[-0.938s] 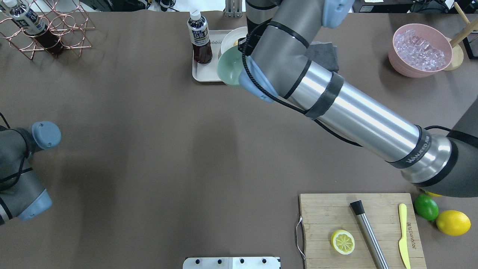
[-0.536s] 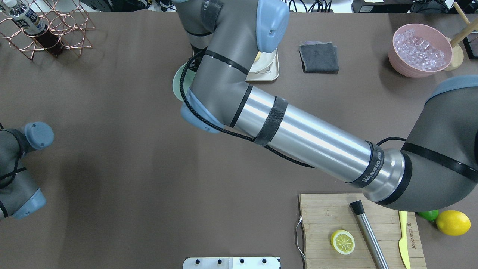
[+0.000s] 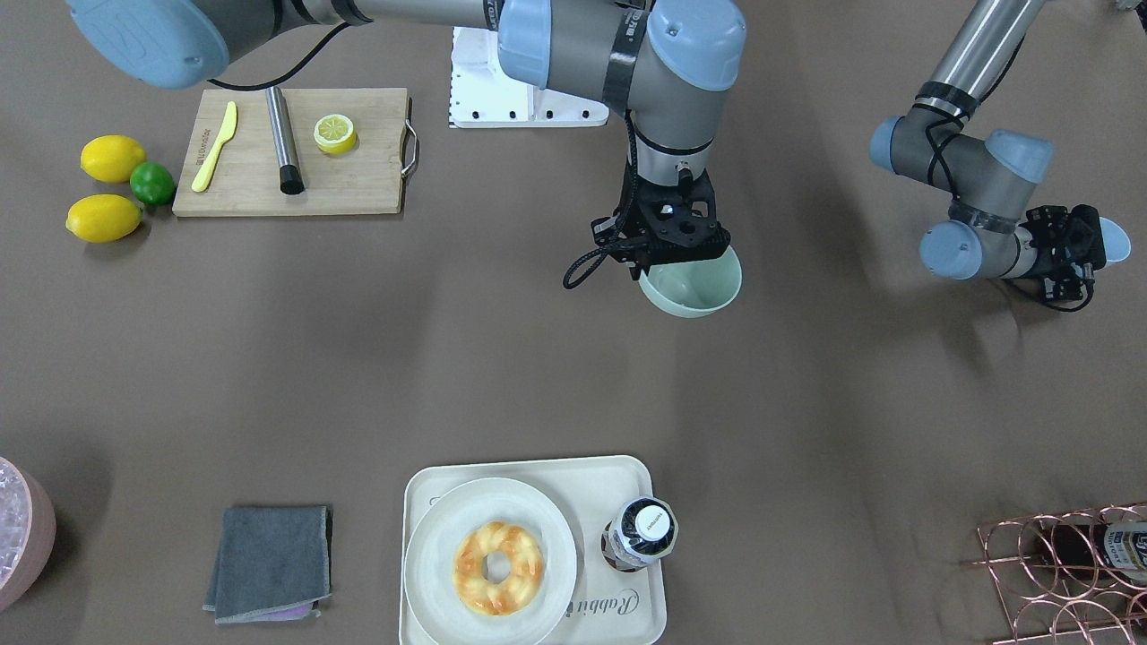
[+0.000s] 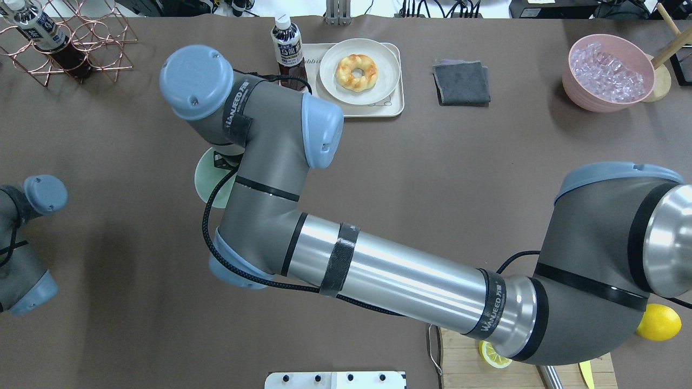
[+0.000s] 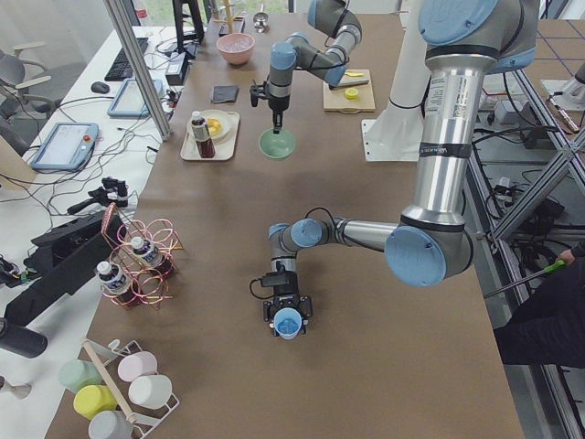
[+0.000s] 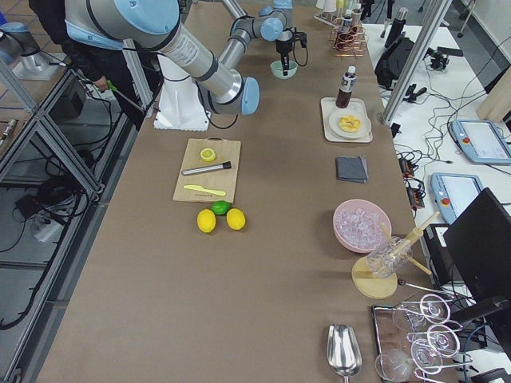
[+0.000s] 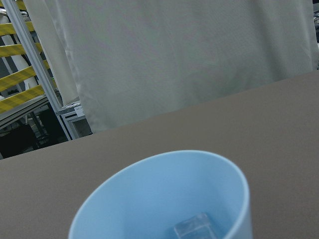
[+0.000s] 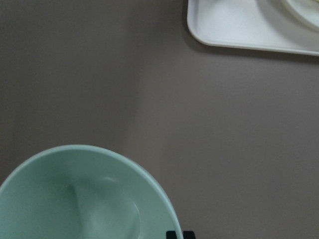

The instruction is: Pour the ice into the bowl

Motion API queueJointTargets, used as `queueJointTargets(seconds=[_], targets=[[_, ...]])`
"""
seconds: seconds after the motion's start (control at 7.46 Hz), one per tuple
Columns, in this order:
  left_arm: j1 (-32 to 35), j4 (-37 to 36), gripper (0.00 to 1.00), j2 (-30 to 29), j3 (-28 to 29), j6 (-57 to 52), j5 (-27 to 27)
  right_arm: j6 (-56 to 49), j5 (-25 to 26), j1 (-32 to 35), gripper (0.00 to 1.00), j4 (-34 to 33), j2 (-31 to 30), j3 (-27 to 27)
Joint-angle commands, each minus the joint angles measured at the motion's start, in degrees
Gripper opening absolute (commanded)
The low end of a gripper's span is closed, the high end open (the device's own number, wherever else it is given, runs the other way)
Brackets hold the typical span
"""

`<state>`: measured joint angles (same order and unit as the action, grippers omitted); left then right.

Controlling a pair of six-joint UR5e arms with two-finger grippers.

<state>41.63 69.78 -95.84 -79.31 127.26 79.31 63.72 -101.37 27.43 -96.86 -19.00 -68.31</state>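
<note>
so the right claw (image 3: 649,267) is clamping the rim of the green bowl (image 3: 697,287) around the middle of the bench (image 3: 358,358), well apart from the doughnut tray (image 3: 618,488), while the left claw (image 3: 1075,249) is starting to close around a blue cup (image 7: 164,194) off to the side with one ice cube (image 7: 195,227) sitting in it

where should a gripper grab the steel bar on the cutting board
Probably mid-shaft, straight down from above, jaws closing across the narrow width. The steel bar lies flat on the cutting board, a thin straight cylinder, with bare board either side between it and the yellow knife and the lemon half for the jaws to drop into.
</note>
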Motion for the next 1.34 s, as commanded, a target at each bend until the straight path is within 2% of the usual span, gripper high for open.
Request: queueJointTargets(seconds=[0.0,0.13,0.27,1.07,1.21], targets=[[0.1,-0.1,0.55,0.0,-0.3,-0.1,0.1,3.0,4.4,-4.8,0.00,9.6,1.9,7.9],[0.1,-0.1,0.56,-0.5,-0.5,-0.2,0.2,4.0,5.3,-5.4,0.00,14.4,1.6,10.4],[0.4,-0.1,0.56,-0.7,-0.8,-1.3,0.2,4.1,6.0,-5.8,0.00,15.5,1.6,11.5],[2.6,-0.8,0.56,-2.8,-11.5,-7.3,-0.1,4.1,6.7,-5.7,0.00,19.1,-1.1,11.5],[2.4,-0.8,0.56,-4.4,-11.7,-7.3,-0.2,4.0,6.4,-4.5,0.40,18.6,-1.0,10.9]])
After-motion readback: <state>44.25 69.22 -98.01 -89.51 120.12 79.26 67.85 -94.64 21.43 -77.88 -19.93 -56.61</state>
